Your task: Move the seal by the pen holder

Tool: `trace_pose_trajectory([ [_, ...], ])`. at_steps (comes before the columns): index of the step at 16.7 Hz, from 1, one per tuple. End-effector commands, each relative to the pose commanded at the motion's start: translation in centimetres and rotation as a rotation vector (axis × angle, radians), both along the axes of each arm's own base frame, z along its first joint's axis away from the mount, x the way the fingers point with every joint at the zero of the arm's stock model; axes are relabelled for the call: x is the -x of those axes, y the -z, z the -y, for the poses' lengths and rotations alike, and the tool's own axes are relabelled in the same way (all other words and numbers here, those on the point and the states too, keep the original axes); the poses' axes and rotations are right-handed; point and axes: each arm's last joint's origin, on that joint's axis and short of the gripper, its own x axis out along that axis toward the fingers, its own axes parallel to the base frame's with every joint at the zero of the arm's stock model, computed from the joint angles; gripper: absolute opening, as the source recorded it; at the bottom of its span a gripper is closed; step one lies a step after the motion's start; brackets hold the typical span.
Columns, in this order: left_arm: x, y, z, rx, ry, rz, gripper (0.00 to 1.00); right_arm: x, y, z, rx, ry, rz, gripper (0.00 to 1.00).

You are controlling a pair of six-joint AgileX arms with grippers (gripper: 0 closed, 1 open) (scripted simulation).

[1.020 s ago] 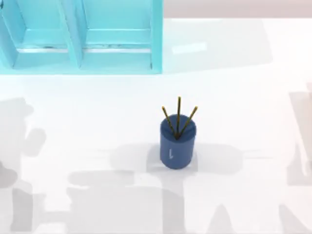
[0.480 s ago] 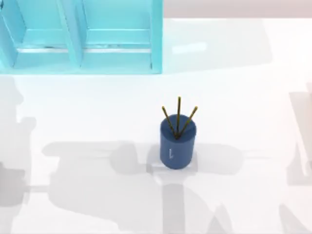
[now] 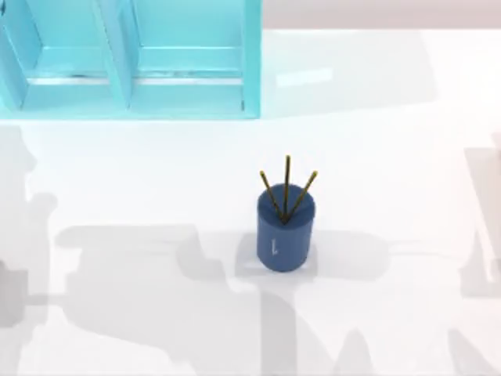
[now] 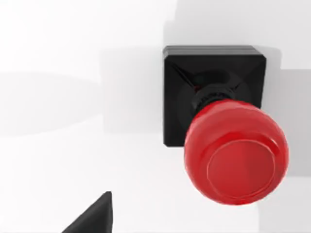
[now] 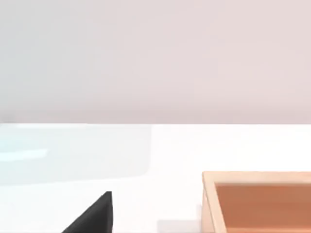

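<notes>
From above, I saw the pen holder upright near the middle of the white counter, three pencils fanning out of it, a turquoise shelf unit at the far left. My left wrist camera looked down on the seal, standing on the counter, untouched. I could not tell either pincer's state. The right wrist view caught a wooden tray.
</notes>
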Motion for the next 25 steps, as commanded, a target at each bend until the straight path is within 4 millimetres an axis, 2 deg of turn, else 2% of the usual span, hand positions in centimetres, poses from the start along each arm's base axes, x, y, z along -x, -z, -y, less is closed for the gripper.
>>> trace_pose_trajectory([
  [5,-0.2,5.9,-0.1,-0.004,0.000,0.015,1.00,0.0,0.0,0.0,0.000,0.000,0.000,1.00],
  [7,0.0,7.5,-0.1,-0.002,0.000,0.008,1.00,0.0,0.0,0.0,0.000,0.000,0.000,1.00],
  [12,0.2,8.0,-0.1,-0.001,0.000,0.004,1.00,0.0,0.0,0.0,0.000,0.000,0.000,1.00],
  [25,0.2,8.0,-0.1,-0.001,0.000,0.004,0.02,0.0,0.0,0.0,0.000,0.000,0.000,1.00],
])
